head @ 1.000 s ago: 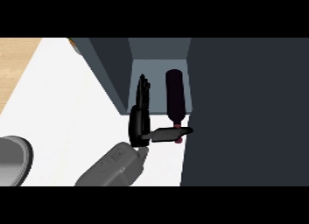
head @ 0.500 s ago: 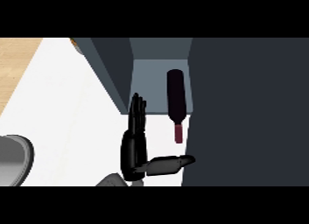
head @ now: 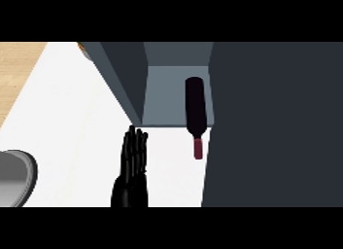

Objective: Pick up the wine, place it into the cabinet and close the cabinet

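**Wine in the cabinet, door not yet shut**

I read this as the gap between placing and closing. The wine (head: pixel 195 109) lies on its side with its dark body inside the open cabinet (head: pixel 166 92) and its reddish neck end poking out over the white worktop (head: pixel 80 121). Its long axis runs straight into the cabinet, base to the back, neck pointing toward me.

Only one hand (head: pixel 133 160) shows, just left of the bottle's neck and apart from it, fingers straight and together, holding nothing. I cannot tell which arm it belongs to.

My judgement: the neck needs nudging fully inside, then the big dark door panel (head: pixel 282 126) at right has to be swung shut. A grey metal vessel (head: pixel 9 177) sits at lower left, well clear.
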`<state>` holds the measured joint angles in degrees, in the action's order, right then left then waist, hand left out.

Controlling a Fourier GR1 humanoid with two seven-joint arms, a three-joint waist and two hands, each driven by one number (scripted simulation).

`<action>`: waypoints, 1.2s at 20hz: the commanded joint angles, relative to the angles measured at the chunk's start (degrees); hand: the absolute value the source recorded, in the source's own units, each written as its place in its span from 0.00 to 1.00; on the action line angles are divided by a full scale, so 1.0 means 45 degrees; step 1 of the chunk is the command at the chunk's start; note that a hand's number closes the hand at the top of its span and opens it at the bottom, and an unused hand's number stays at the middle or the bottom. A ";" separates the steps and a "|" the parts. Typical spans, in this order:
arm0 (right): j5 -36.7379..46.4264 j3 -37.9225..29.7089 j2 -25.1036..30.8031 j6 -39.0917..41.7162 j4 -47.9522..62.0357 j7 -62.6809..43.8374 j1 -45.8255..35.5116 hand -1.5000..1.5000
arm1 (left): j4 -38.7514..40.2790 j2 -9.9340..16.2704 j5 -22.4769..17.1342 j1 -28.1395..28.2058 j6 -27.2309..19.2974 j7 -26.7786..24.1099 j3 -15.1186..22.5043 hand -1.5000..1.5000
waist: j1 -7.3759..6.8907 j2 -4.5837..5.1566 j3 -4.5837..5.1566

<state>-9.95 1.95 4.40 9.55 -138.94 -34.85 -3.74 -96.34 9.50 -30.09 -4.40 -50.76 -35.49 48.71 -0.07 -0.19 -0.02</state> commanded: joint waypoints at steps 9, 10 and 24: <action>-0.1250 0.1065 0.0113 0.1359 -0.1755 -0.0425 0.1927 1.00 | -0.3792 0.3547 0.0240 0.2920 0.1842 -0.0050 0.0429 0.00 | 0.0062 -0.0010 0.0003; -0.1545 0.0912 0.0298 0.0883 -0.2099 -0.1500 0.0875 1.00 | -0.4439 0.3943 0.0171 0.3110 0.1894 0.0192 0.0462 0.00 | 0.0019 -0.0017 0.0010; -0.2412 0.3898 -0.0561 0.1394 -0.2024 -0.2104 0.3150 1.00 | -0.5368 0.5978 -0.1798 0.4823 0.4149 -0.0465 -0.3406 0.00 | 0.0000 -0.0023 0.0015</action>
<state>-13.13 16.39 1.55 15.67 -138.76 -40.26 6.24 -119.63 34.22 -35.16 14.76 -35.09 -36.25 38.51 -0.05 -0.26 0.03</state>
